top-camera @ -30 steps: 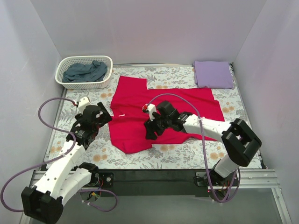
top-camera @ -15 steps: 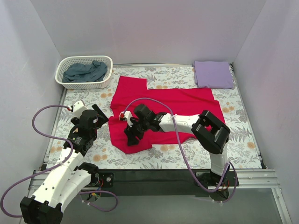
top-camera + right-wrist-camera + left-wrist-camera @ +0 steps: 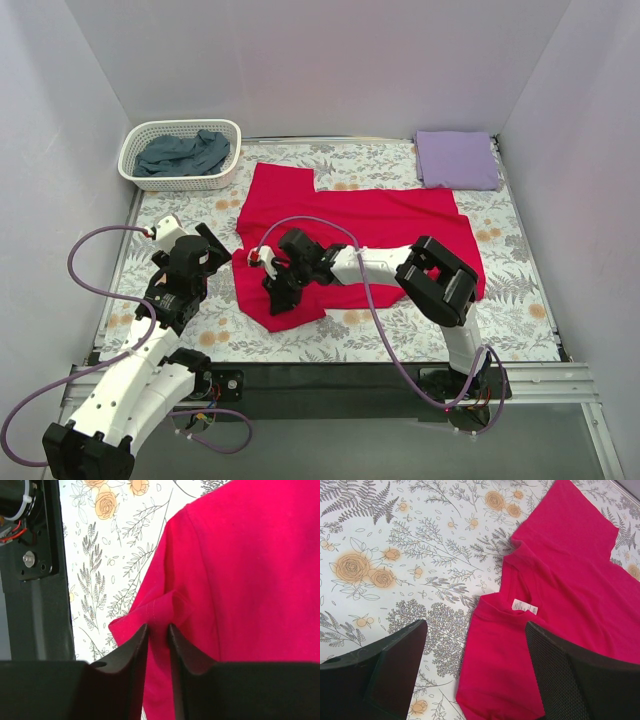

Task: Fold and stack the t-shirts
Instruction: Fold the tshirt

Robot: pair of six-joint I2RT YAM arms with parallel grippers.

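A crimson red t-shirt [image 3: 380,225] lies spread across the middle of the floral cover. My right gripper [image 3: 278,300] reaches left to the shirt's near left corner. In the right wrist view its jaws [image 3: 157,627] are shut on a bunched fold of the red cloth's stitched edge [image 3: 165,611]. My left gripper [image 3: 215,248] hovers open just left of the shirt. In the left wrist view its fingers [image 3: 475,625] straddle the shirt's edge below the collar label [image 3: 525,606], holding nothing. A folded pale lavender t-shirt [image 3: 457,158] lies at the back right. A slate blue-grey t-shirt [image 3: 185,153] sits crumpled in the basket.
A white mesh basket [image 3: 180,126] stands at the back left. The floral table cover [image 3: 530,290] ends at a black front rail [image 3: 320,375] near the arm bases. Pale walls enclose the left, back and right sides.
My right gripper slid left along the red shirt's near edge to its left corner and closed on the cloth. My left arm drew back a little to the left.
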